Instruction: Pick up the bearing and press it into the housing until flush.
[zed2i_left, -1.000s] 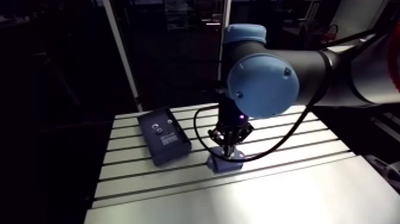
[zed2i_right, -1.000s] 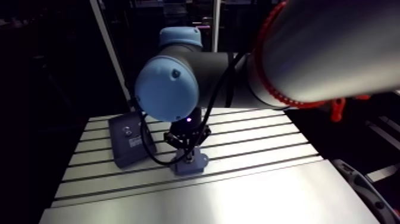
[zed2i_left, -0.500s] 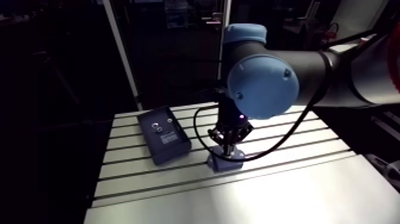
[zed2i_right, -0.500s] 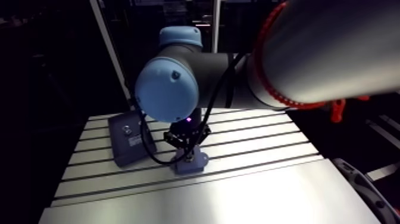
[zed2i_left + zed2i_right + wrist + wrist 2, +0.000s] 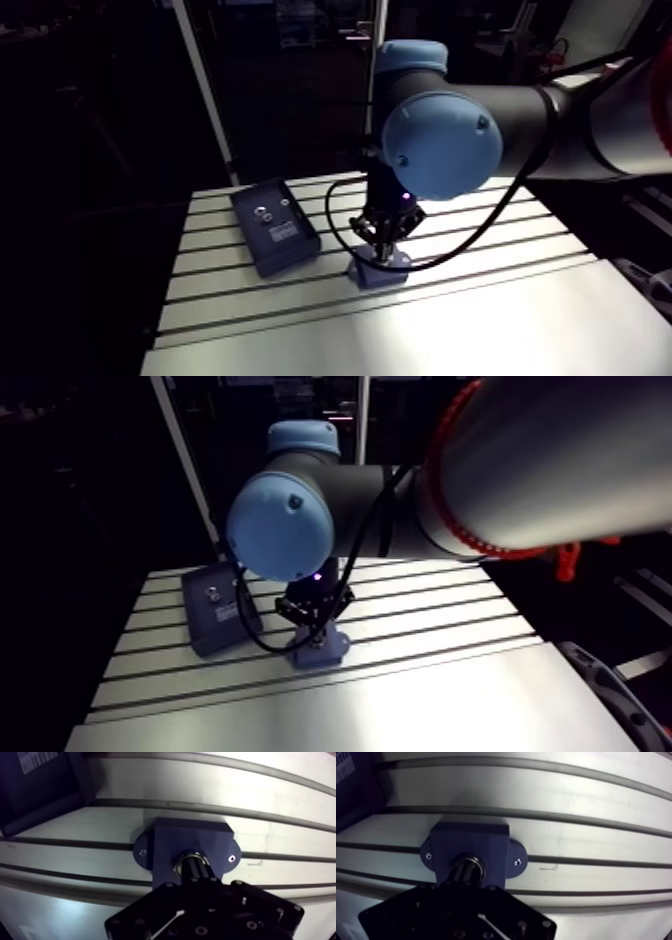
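A blue flanged housing (image 5: 165,842) sits on the slotted table, directly under the gripper; in the arm view the housing (image 5: 378,276) lies near the table's middle. A silver bearing (image 5: 185,858) shows as a ring in the housing's bore. My gripper (image 5: 197,870) points straight down with its two fingers together, their tips resting on the bearing's centre. The fingers hide most of the bearing, so how deep it sits cannot be seen. In the arm view the gripper (image 5: 383,250) stands right on top of the housing.
A dark flat box (image 5: 275,228) with a label lies on the aluminium table (image 5: 480,300), to the left of the housing; its corner (image 5: 40,787) shows ahead of the gripper. Long slots run across the table.
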You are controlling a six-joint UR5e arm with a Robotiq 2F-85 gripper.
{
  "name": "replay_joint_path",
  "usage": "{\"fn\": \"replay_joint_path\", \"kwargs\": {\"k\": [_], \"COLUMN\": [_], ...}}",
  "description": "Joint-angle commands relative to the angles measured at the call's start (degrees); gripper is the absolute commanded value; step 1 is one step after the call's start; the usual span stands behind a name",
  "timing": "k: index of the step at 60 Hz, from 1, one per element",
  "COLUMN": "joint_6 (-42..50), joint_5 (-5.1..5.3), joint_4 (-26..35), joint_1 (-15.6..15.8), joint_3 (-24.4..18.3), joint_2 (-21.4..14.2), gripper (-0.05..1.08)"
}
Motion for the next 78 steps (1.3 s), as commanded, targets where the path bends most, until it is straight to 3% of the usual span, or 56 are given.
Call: {"fn": "replay_joint_path", "kwargs": {"k": [1,78], "joint_6": [-0.02,-0.18], "joint_5": [-0.04,-0.11], "joint_4": [0.09,-0.34], "joint_1": [-0.01,-0.01], "joint_3": [0.01,1.06], "joint_2": [-0.09,-0.26], "gripper": [1.07,1.07]}}
